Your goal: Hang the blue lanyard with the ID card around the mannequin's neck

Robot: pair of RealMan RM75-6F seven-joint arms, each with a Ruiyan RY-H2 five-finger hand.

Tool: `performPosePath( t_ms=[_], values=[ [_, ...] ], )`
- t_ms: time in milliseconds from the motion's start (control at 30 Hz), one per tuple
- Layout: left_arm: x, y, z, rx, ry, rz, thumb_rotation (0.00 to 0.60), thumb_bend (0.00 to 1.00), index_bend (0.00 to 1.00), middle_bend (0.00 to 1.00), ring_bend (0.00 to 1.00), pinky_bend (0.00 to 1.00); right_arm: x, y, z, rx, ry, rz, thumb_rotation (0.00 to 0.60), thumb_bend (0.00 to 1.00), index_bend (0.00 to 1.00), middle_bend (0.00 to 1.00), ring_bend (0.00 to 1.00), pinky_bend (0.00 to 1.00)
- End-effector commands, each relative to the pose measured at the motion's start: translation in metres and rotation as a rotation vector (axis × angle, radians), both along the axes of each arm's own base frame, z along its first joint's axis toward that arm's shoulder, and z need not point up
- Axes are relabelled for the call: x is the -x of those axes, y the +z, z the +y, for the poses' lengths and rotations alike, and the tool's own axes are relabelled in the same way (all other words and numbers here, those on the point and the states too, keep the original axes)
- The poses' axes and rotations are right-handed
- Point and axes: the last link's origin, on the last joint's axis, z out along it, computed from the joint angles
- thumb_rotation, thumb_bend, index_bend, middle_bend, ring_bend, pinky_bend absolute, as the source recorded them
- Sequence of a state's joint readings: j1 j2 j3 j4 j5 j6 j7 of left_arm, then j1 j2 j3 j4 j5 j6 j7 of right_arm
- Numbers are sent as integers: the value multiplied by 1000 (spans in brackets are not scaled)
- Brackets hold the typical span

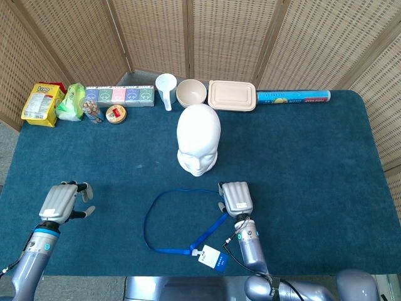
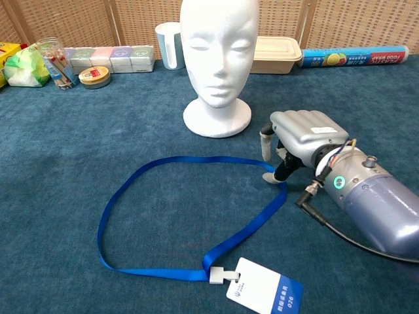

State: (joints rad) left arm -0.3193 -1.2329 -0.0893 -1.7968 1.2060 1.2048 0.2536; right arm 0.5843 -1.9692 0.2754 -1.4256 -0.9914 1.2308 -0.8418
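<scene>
The blue lanyard (image 2: 163,163) lies in a flat loop on the blue table cover, its white and blue ID card (image 2: 264,291) near the front edge. In the head view the lanyard (image 1: 164,195) lies just in front of the mannequin head (image 1: 198,139). The white foam mannequin head (image 2: 218,59) stands upright behind the loop. My right hand (image 2: 294,140) hovers palm down over the loop's right bend, fingers curled down; whether it touches or pinches the strap I cannot tell. From above, my right hand (image 1: 236,198) covers that bend. My left hand (image 1: 61,202) rests open far left.
Along the back edge stand a snack bag (image 1: 40,103), a row of small boxes (image 1: 119,95), a white cup (image 1: 166,89), a bowl (image 1: 191,93), a lidded beige box (image 1: 232,95) and a blue roll (image 1: 293,96). A round tin (image 2: 95,76) and a jar (image 2: 54,63) sit back left.
</scene>
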Motion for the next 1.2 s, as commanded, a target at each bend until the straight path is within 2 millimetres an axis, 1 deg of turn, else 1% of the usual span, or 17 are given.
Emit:
performPosePath(
  t_ms=[33, 267, 600, 800, 1200],
  values=[
    [1, 0, 0, 0, 3, 0, 598, 226, 537, 578, 421, 368, 1, -1, -2, 3, -3, 13, 562, 269, 530, 931, 1000, 1000],
    [1, 0, -1, -1, 5, -6, 598, 227, 537, 577, 421, 368, 4, -3, -6, -5, -11, 39, 561, 283, 530, 926, 1000, 1000],
    [0, 0, -1, 10, 4, -13, 599, 226, 535, 567, 421, 368, 8, -2, -8, -22, -27, 70, 558, 391, 536, 921, 1000, 1000],
    [0, 1, -2, 5, 3, -18, 599, 225, 535, 567, 421, 368, 8, -3, -8, -29, -29, 76, 559, 408, 550, 921, 1000, 1000],
    [2, 1, -2, 3, 5, -25, 599, 225, 530, 567, 421, 368, 10, -6, -7, -44, -39, 94, 556, 492, 578, 921, 1000, 1000]
  ],
)
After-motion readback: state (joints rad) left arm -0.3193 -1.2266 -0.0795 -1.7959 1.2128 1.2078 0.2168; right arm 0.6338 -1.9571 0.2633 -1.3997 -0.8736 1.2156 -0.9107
